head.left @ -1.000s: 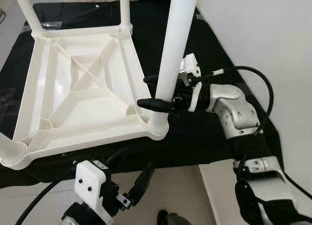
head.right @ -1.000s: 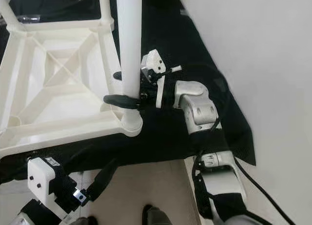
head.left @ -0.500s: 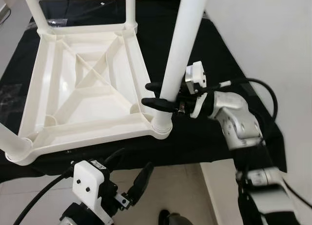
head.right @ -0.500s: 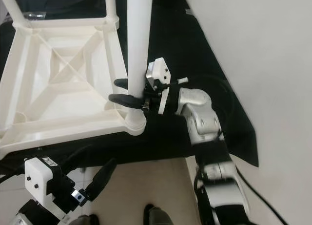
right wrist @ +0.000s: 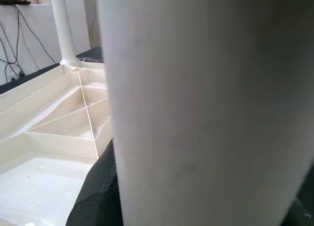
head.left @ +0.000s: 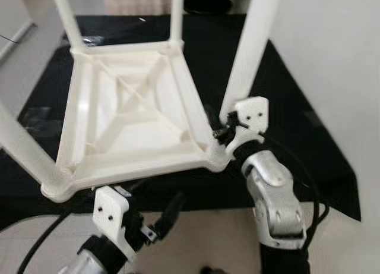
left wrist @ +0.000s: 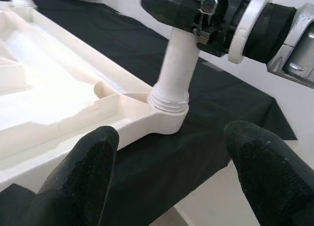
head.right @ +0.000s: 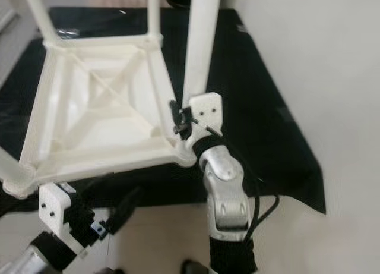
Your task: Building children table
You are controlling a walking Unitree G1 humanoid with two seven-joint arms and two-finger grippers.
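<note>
upturned ribbed white plastic table: right end effector seemingly clamps its smooth round leg.

The robot's right silver arm rises from the near edge of the black-draped table with its elbow bent, and its right gripper has its two long black fingers clamped on the white plastic table leg just above the near right corner socket. The left silver arm sits low, below the table's near edge, and its left gripper points level at that corner with its black fingers spread wide apart, holding nothing.
</note>
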